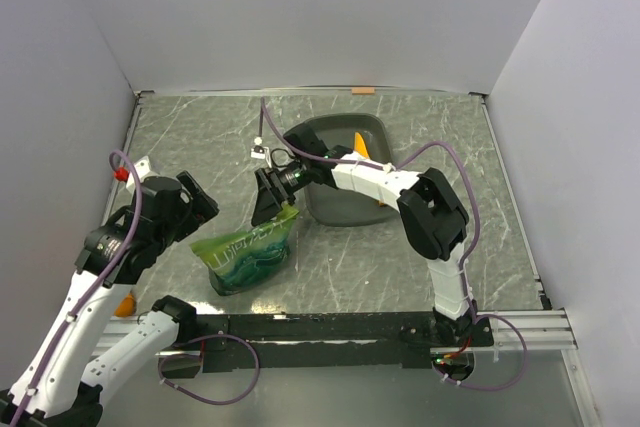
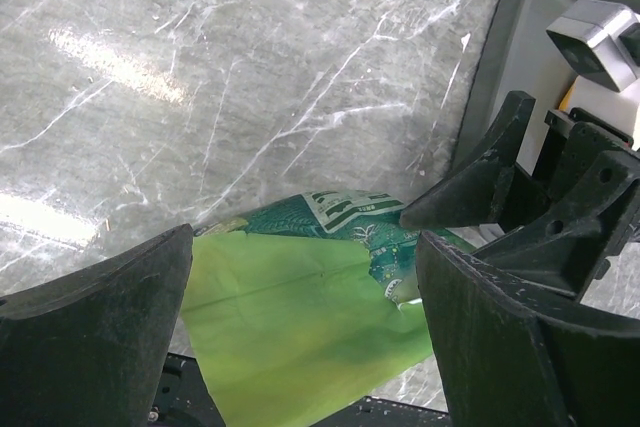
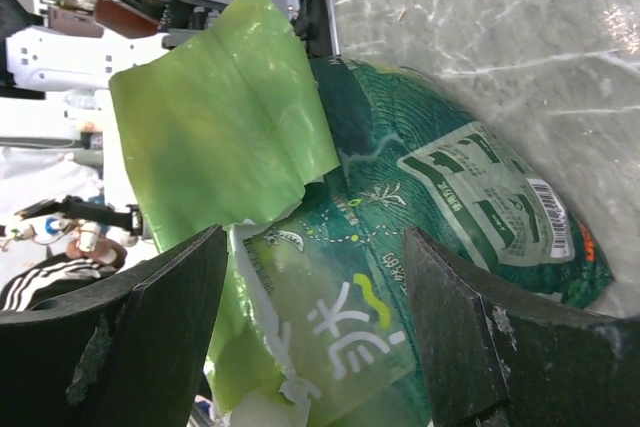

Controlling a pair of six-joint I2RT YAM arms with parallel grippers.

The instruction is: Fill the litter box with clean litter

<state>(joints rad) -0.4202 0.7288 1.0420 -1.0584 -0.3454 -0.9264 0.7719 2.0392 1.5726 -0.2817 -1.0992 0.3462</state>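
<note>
- Litter box [image 1: 340, 207]: at 1 o'clock of the green bag [image 1: 245, 252], floor largely hidden by the right arm [image 1: 375, 182].
- Right gripper [image 1: 270, 202]: jaws parted astride the bag's top edge; contact unclear.
- Left gripper [image 1: 203, 209]: at 9 o'clock of the bag, spread wide, empty.
- Orange scoop [image 1: 358, 143]: inside the box, mostly hidden.

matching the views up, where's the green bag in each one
top external: green bag left of centre, lower left of the litter box
left wrist: bag at bottom centre
right wrist: bag fills the middle
shared landmark: the right pincer, astride the bag's top end
</note>
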